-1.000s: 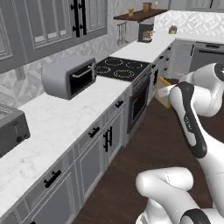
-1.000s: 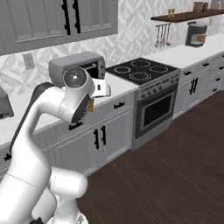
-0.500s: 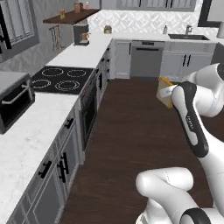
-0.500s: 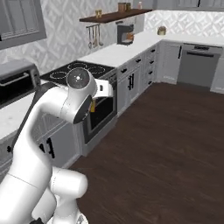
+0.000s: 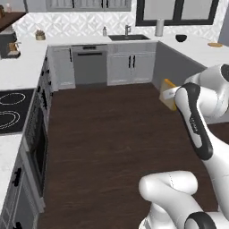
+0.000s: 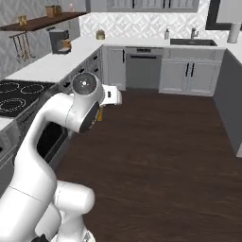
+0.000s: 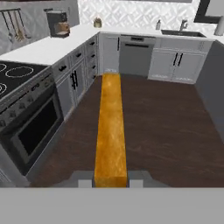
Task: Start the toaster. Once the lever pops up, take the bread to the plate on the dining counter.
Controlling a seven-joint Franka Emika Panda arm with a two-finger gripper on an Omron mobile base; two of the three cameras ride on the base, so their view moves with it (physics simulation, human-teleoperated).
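My gripper (image 7: 110, 180) is shut on the bread (image 7: 110, 127), a slice seen edge-on as a long golden-orange strip running away from the fingers. From the left base view the bread (image 5: 168, 91) shows as a tan slice held upright at the gripper (image 5: 166, 95), over the dark floor. In the right base view the gripper (image 6: 112, 96) sits in front of the arm's elbow, with a sliver of bread (image 6: 100, 114) below it. A flat orange-brown plate (image 5: 215, 44) lies on the white dining counter (image 5: 197, 50) at the far right. The toaster is out of view.
A black stove (image 5: 9, 112) and its oven (image 7: 35, 127) line the left side. A dishwasher (image 5: 89, 67) and sink (image 5: 127, 37) stand at the back, a coffee machine (image 6: 59, 40) at the corner. A dark bowl (image 5: 181, 38) rests on the dining counter. Dark wood floor (image 5: 103, 129) lies open between them.
The whole picture has swung right as the base turned: the toaster oven and wall cabinets slid off left, and the sink, dishwasher and dining counter came in. The bread stays in the gripper.
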